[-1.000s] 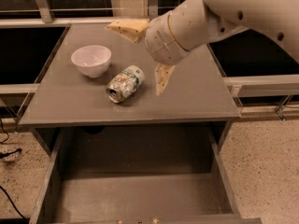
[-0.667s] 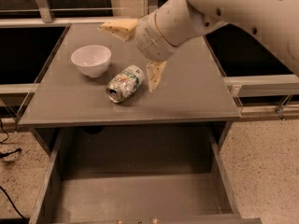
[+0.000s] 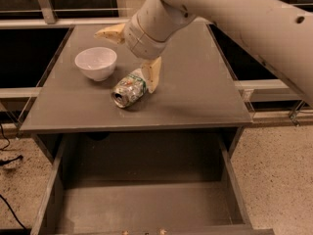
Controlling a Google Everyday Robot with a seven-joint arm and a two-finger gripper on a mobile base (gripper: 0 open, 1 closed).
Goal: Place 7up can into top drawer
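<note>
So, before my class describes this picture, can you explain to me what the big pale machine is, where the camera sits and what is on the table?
The pale tube is a robot's arm. Its gripper, with two open fingers, hangs over the table and holds nothing. One finger reaches down right beside the can, which lies on its side. A white bowl stands next to it. Below, the drawer is pulled open. The single camera looks down from the front; its mount is not shown.
</note>
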